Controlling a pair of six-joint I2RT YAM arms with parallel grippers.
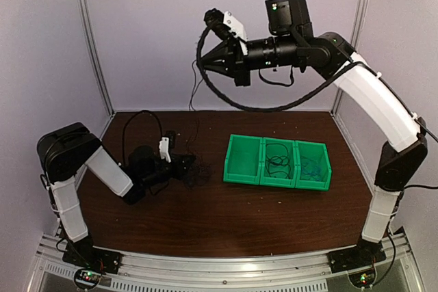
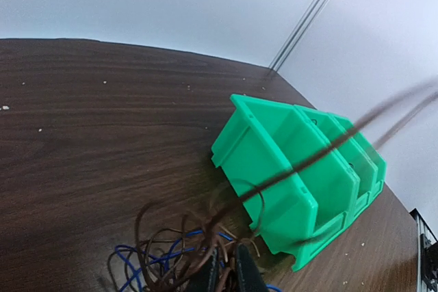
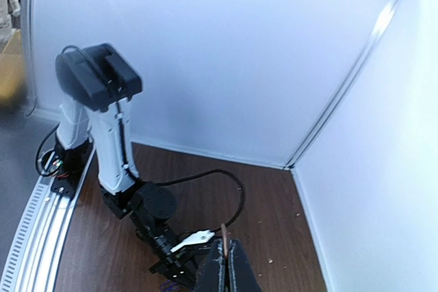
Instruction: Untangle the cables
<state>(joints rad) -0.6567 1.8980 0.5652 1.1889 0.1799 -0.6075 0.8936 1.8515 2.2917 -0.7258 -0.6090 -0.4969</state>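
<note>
Left hand [image 2: 228, 268] sits low on the dark wooden counter [image 1: 205, 217], to the left of the green bin [image 1: 241, 169], its fingers almost together and pinching strands of the cables [image 1: 197, 171]; these form a small dark tangle, one blue wire among brown and black ones, lying on the counter between that hand and the bin's left end, near the bin but not touching it; a thin strand [image 2: 356, 131] rises slack from the tangle, crossing in front of the bin in the left wrist view; right hand [image 1: 204, 61] hangs high above the counter, behind the bin's left end, fully closed on that strand; inside the bin, a black cable [image 1: 277, 162] lies looped in the middle compartment and a bluish cable [image 1: 313, 167] in the right one.
</note>
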